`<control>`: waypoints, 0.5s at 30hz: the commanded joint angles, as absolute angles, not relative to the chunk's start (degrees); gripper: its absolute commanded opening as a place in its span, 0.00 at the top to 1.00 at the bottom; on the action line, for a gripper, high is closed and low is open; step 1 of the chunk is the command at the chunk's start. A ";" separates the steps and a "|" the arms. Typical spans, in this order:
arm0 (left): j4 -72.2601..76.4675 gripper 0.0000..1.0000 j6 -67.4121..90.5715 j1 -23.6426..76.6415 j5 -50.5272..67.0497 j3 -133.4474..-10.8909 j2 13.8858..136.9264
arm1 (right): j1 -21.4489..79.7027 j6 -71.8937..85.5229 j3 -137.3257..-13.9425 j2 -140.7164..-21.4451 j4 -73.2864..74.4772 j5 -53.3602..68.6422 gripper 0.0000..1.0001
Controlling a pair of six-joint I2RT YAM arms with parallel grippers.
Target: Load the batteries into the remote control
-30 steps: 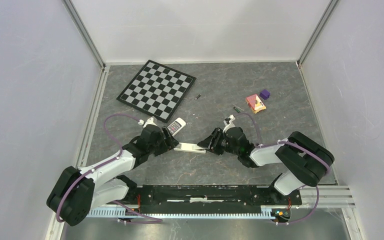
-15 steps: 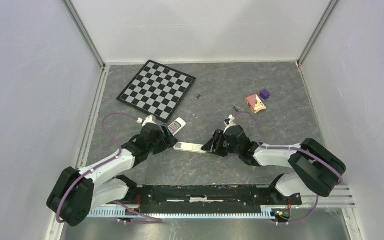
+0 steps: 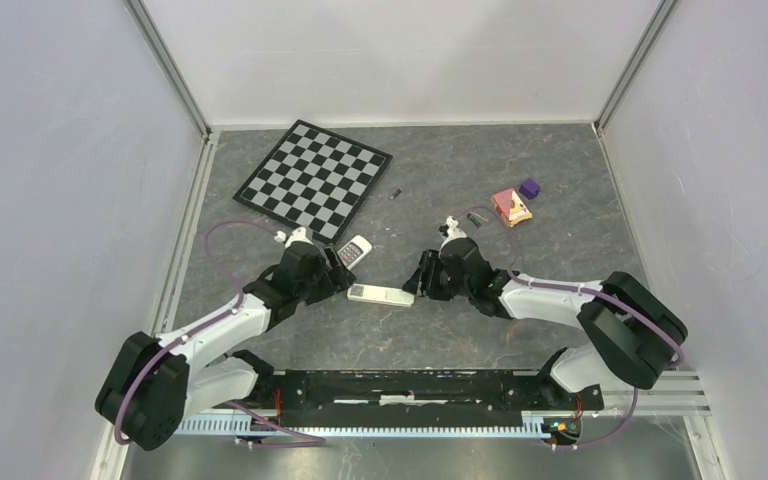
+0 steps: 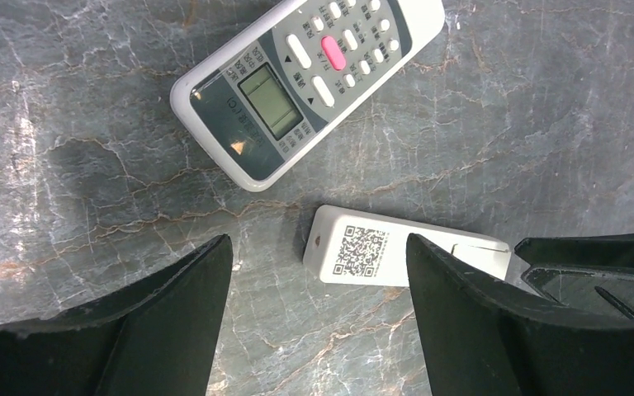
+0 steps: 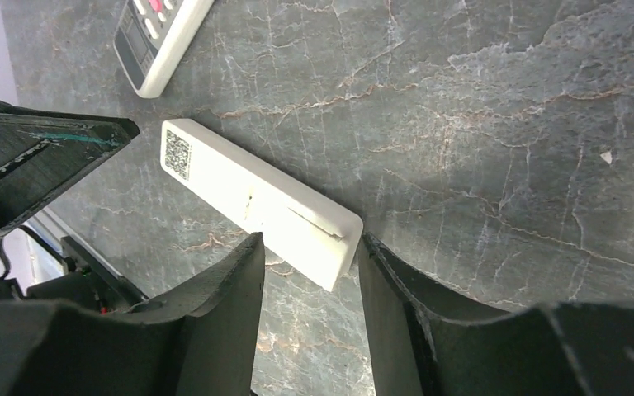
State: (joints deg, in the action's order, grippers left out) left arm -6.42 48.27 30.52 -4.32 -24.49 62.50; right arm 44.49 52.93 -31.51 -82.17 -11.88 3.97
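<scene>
Left gripper (image 4: 318,247) gapes wide and empty, low over the slim remote (image 4: 363,252). Right gripper (image 5: 311,243), half open, straddles its other end; I cannot tell if it pinches. Both arms reach inward. Batteries (image 3: 476,218) lie farther out.

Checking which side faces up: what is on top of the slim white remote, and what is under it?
Atop the slim white remote: a QR sticker at one end, a cover seam near the other. Its side against the table is hidden.

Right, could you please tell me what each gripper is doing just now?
Left gripper: open, holding nothing.
Right gripper: half open, astride the end of the slim white remote.
</scene>
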 commanded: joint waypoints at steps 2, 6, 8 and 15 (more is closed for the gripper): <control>-6.54 0.17 45.66 30.08 -3.72 -26.46 63.69 | 44.45 48.97 -34.87 -84.26 -8.51 3.95 0.50; -6.68 0.17 45.62 30.09 -3.86 -26.44 64.62 | 44.55 48.61 -35.08 -84.47 -7.20 3.82 0.49; -6.44 0.17 45.44 30.06 -3.33 -26.45 65.55 | 44.64 48.69 -35.12 -84.92 -7.73 4.57 0.49; -4.99 0.18 45.18 30.10 -0.26 -26.81 68.25 | 45.26 49.61 -35.70 -86.77 -8.61 6.94 0.55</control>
State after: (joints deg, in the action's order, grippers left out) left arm -6.52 47.59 30.33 -2.44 -25.41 66.94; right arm 44.73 49.67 -33.58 -85.97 -7.88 5.80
